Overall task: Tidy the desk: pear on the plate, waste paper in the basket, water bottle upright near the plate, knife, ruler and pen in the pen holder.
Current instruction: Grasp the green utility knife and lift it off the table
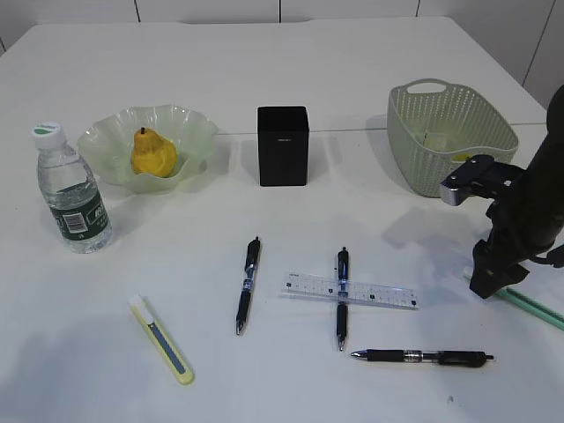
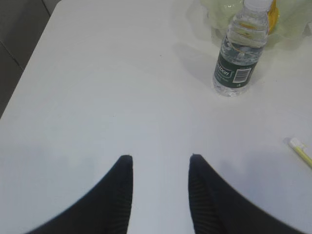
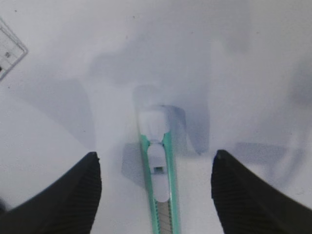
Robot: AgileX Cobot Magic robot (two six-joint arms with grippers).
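Right gripper (image 3: pixel 156 168): jaws spread wide, empty, straddling the green utility knife (image 3: pixel 158 170) at the lower centre of the wrist view, not touching it. In the exterior view the knife (image 1: pixel 529 306) lies flat at the right edge, partly under the arm. Judgement: light, rigid, smooth plastic, low on the table; likely to slip or pivot, so best pinched across its narrow body near mid-length. The arm stands steeply, gripper pointing down. Left gripper (image 2: pixel 160 163): jaws partly apart, holding nothing, over bare table (image 2: pixel 97 97).
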